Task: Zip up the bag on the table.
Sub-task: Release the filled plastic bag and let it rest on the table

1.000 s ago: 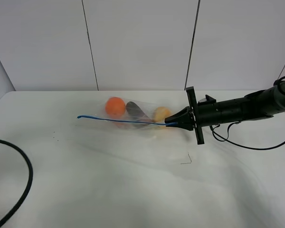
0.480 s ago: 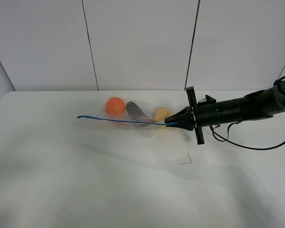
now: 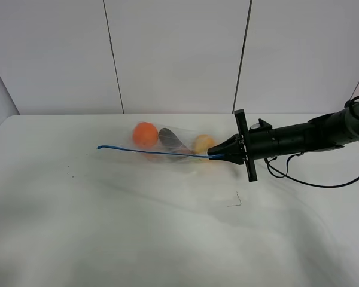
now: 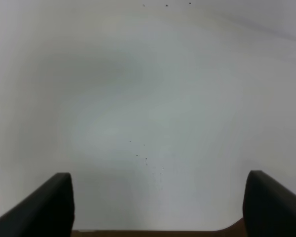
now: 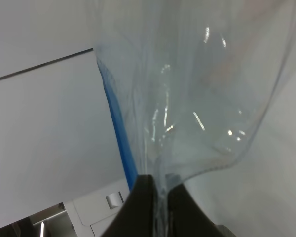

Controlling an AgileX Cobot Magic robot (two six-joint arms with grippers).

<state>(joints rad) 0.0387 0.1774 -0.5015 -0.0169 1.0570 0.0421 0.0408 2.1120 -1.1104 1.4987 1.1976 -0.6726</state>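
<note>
The clear bag point(image 3: 167, 146) lies on the white table point(image 3: 137, 227) at the back middle, with an orange, a dark purple and a yellow piece of produce inside. Its thin blue zipper strip point(image 3: 155, 153) runs along the near edge. My right gripper point(image 3: 214, 155) is shut on the right end of the strip; the right wrist view shows the closed fingertips point(image 5: 145, 190) pinching the clear plastic point(image 5: 187, 98) and blue strip point(image 5: 119, 138). My left gripper point(image 4: 158, 207) is open over bare table, showing only in its wrist view.
A small thin wire-like mark point(image 3: 234, 201) lies on the table in front of the right gripper. A black cable point(image 3: 311, 179) hangs from the right arm. White wall panels stand behind the table.
A black cable loop at the left edge of the table one second ago has gone out of view. The bag and right gripper have not moved.
</note>
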